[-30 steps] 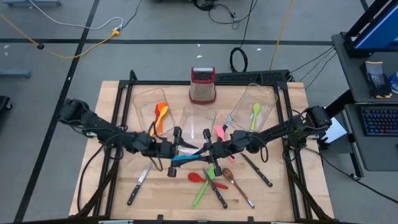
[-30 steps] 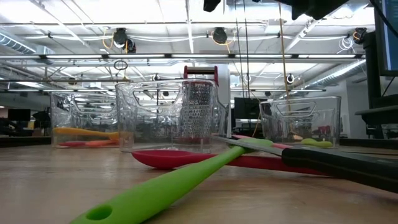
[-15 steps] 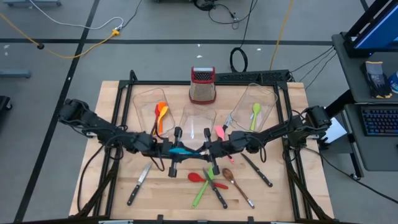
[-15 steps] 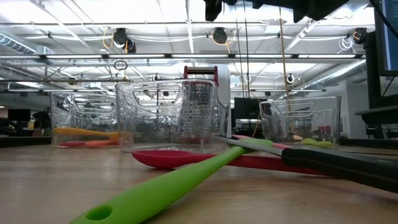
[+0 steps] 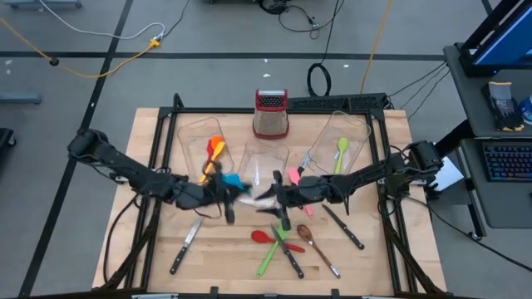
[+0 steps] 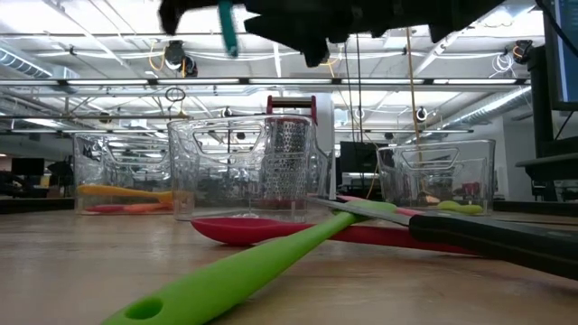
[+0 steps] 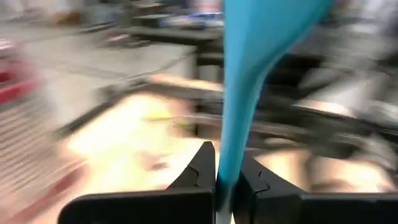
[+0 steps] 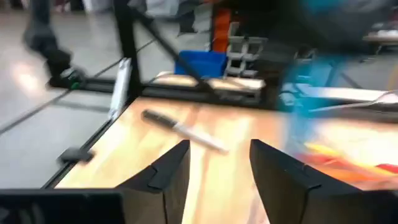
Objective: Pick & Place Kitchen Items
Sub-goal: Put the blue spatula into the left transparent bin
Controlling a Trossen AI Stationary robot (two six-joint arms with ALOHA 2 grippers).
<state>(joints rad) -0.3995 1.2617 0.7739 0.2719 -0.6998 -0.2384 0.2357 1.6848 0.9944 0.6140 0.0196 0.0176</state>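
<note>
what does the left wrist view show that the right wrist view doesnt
Only the left wrist view: the left gripper shut on the blue spatula, its handle pinched between the fingers.

Only the right wrist view: the right gripper, open and empty, and a black-handled knife lying on the table.

Both: the blue spatula, only a blur in the right wrist view, and the wooden tabletop.

Grey floor; ceiling strip lights

Wood table: 3 clear bins, grater, knives, spoons loose.
</note>
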